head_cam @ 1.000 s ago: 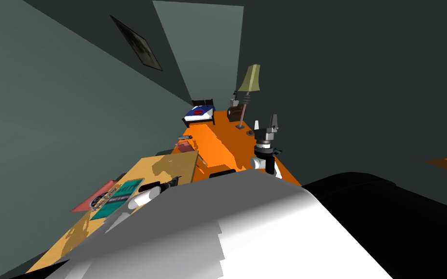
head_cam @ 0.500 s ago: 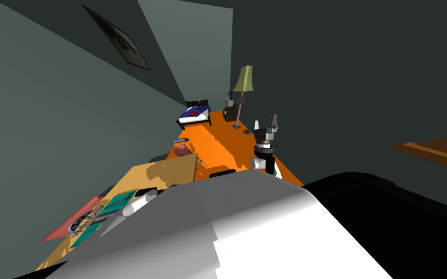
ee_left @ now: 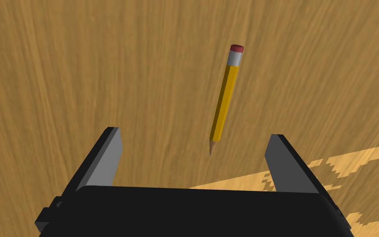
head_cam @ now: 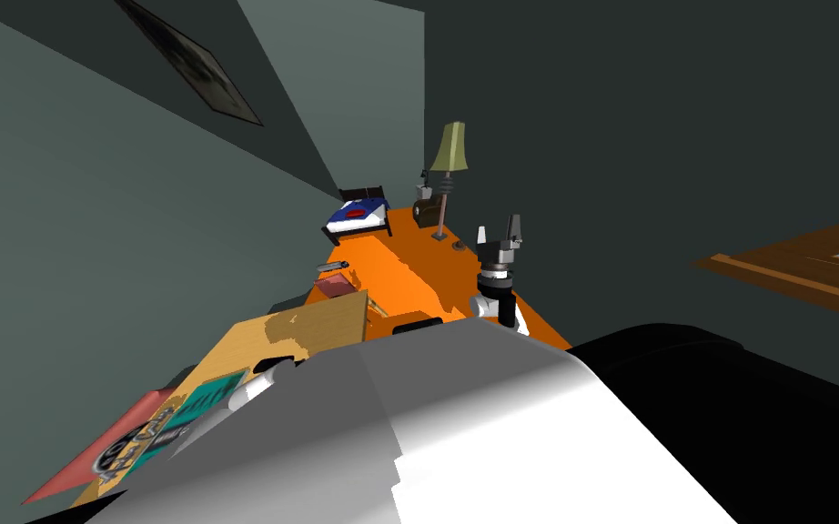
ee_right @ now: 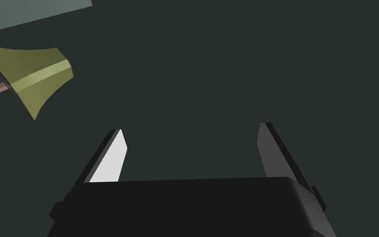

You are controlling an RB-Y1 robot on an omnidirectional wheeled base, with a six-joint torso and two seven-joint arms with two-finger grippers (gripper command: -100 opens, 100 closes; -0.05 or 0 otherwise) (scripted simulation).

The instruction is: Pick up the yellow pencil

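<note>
"Hovering over the wooden desk (ee_left: 61, 82), that left gripper (ee_left: 195, 135): are its fingers apart?"

"Spread wide, with nothing held between them. The yellow pencil (ee_left: 225, 101) lies flat on the wood just ahead. Its sharpened tip shows between the two fingers, and the shaft runs away toward one o'clock of where the gripper points, red eraser at the far end."

"So it isn't centred."

"Not quite. The tip sits nearer one finger than the other (I'd guess the hand is above the wood too, though how high I cannot say). Done well, the hand slides out along the shaft toward twelve and nudges across until the yellow body lies midway between the fingers. Then it turns a touch so they face its long sides squarely."

"Then down?"

"Down gently, until the fingertips flank the shaft near its middle without digging into the desk. A slim thing like that may roll or skid if one finger meets it first, so the closing should be slow and even."

"And the right gripper (head_cam: 500, 232)?"

"Raised over the orange surface (head_cam: 409, 273), fingers likewise parted and empty, with the green-shaded lamp (head_cam: 449, 150) at eleven o'clock of it. The left arm's desk lies around eight o'clock from there. That gripper has no part in this step, I'd say."
</note>
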